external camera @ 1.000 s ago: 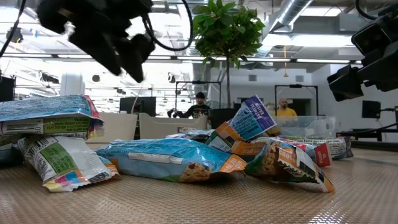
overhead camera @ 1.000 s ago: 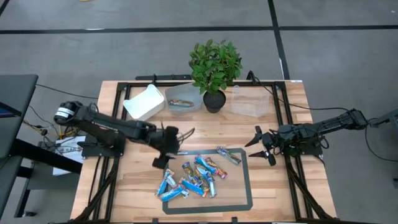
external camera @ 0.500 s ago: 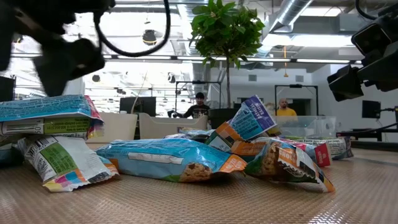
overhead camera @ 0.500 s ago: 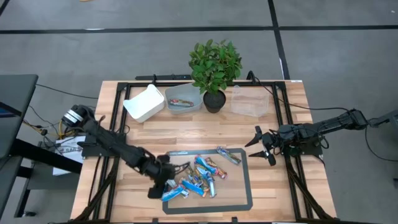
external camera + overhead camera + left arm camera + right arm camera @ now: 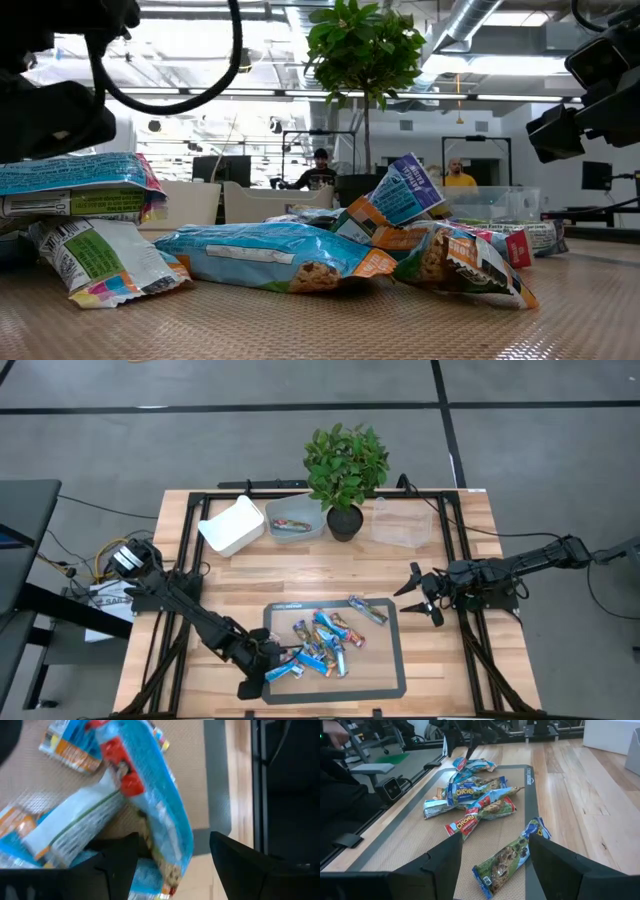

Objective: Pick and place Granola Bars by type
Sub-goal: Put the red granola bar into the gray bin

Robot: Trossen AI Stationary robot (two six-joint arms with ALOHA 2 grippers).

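Several granola bars in bright blue, orange-tan and darker wrappers lie heaped (image 5: pixel 315 645) on a grey mat (image 5: pixel 390 670); one dark bar (image 5: pixel 367 610) lies apart, toward the mat's far right corner. My left gripper (image 5: pixel 268 665) is low at the heap's near left end, open. In the left wrist view its fingers (image 5: pixel 172 870) stand either side of a bright blue bar (image 5: pixel 150 805). My right gripper (image 5: pixel 424 595) waits open, right of the mat. Another bar lies in the middle tub (image 5: pixel 294 523). My left gripper comes at the bright blue bar (image 5: pixel 165 845) slanting down from the table's left, one open finger on each side of it, across its width. The bar lies on the heap. Whether a finger touches it, I cannot tell.
Along the far edge stand a white tub (image 5: pixel 232 523), a translucent tub (image 5: pixel 300 510), a potted plant (image 5: pixel 345 470) and a clear tub (image 5: pixel 405 523). Bare wood lies between the tubs and the mat. People sit in the room beyond (image 5: pixel 322 170).
My left gripper has swung from the table's middle, beyond the mat's far left corner, toward the near edge and down, ending low at the heap's near left end. The bars and my right arm have kept still.
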